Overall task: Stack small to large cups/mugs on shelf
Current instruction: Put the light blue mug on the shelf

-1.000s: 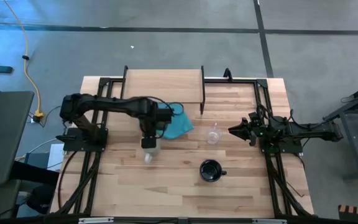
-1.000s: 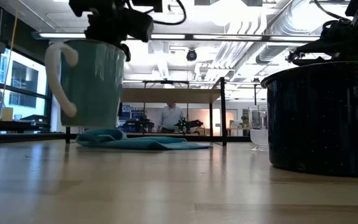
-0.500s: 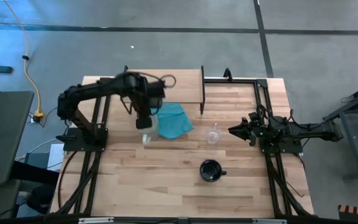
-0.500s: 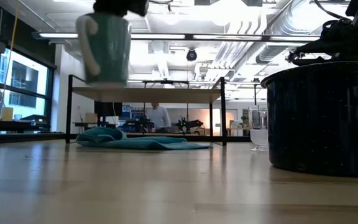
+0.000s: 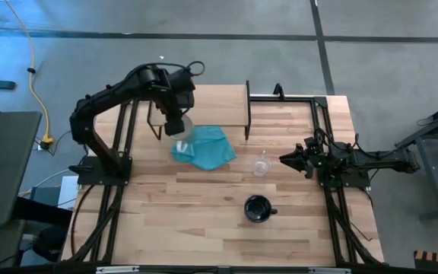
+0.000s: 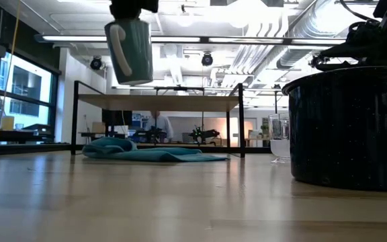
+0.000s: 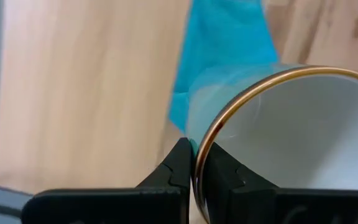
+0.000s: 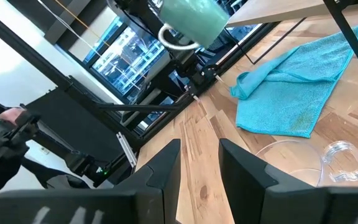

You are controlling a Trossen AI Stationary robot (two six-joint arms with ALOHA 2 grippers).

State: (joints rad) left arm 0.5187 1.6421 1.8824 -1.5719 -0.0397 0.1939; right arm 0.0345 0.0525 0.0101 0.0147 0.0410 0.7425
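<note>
Pale mug [image 5: 179,126]: pinched by left tool [image 7: 194,163], aloft beside shelf [image 5: 211,97]. Shelf: bare. Black mug [image 5: 258,208], glass [image 5: 261,164]: on desk [image 5: 204,221], unstacked. Right tool [image 8: 199,167]: spread, idle.

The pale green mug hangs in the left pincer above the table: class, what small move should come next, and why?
Probably carry it a little farther over the shelf, then lower it. The left pincer is shut on the pale green mug, which hangs above shelf height, near its front edge over the blue cloth. The shelf's top looks bare.
</note>
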